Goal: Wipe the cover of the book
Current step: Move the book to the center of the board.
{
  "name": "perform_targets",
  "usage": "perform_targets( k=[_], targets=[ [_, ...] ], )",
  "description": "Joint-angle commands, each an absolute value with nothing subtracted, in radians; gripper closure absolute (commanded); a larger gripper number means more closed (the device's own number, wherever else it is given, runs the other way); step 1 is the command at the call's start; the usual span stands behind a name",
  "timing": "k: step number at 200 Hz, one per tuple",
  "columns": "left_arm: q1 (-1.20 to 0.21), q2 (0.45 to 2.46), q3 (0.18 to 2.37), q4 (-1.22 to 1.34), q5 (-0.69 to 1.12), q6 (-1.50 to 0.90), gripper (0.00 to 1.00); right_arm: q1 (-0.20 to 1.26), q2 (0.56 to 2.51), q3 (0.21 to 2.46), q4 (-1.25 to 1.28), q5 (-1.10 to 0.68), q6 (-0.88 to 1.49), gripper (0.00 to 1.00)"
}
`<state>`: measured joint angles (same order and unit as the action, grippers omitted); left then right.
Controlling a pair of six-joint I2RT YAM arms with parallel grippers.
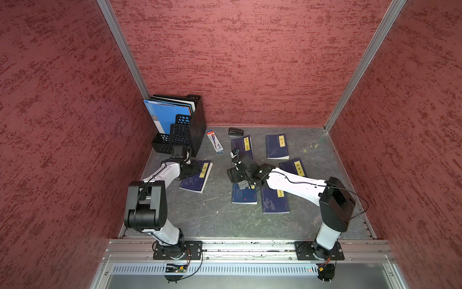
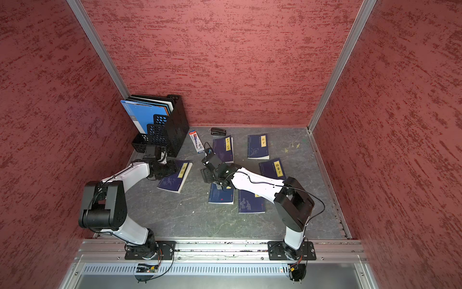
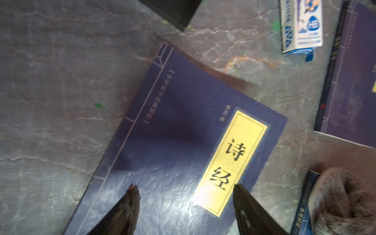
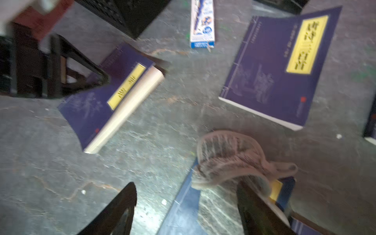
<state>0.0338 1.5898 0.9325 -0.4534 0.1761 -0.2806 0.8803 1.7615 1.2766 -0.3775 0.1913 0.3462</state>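
A dark blue book (image 1: pixel 196 179) (image 2: pixel 175 178) with a yellow title label lies flat at the left. My left gripper (image 3: pixel 184 187) hovers just over its cover (image 3: pixel 179 130), fingers wide apart and nothing between them. A crumpled grey cloth (image 4: pixel 227 160) (image 1: pixel 242 185) (image 3: pixel 341 199) lies on the top end of another blue book (image 1: pixel 243 196) (image 2: pixel 221 196) near the middle. My right gripper (image 4: pixel 185 184) hangs open above that book's edge. The cloth lies below the fingers (image 4: pixel 256 203) and is not clamped.
Several more blue books (image 1: pixel 277 146) lie across the right half of the grey table (image 1: pixel 215 220). A pencil box (image 1: pixel 215 141) and a black stapler (image 1: pixel 235 131) lie near the back wall. A black file rack (image 1: pixel 182 125) with blue folders stands at the back left, close to my left wrist.
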Motion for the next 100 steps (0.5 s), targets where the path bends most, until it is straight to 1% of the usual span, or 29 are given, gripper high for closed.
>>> perform_targets(
  k=[1,34,44,77,100],
  targets=[
    [0.046,1.544,0.907,-0.438,0.164,-0.294,0.25,0.854,1.727,1.205,-0.393,0.222,0.342,0.2],
    [0.027,1.504,0.881,-0.436,0.173,-0.297,0.24,0.825,1.741,1.13,-0.319,0.206,0.338,0.17],
    [0.012,1.493,0.877,-0.443,0.162,-0.296,0.21,0.813,1.748,1.113,-0.282,0.201,0.335,0.17],
    [-0.03,1.45,0.861,-0.448,0.16,-0.296,0.18,0.778,1.782,1.088,-0.201,0.145,0.315,0.17],
    [-0.052,1.417,0.852,-0.456,0.148,-0.296,0.14,0.775,1.791,1.105,-0.2,0.132,0.31,0.18]
  ],
)
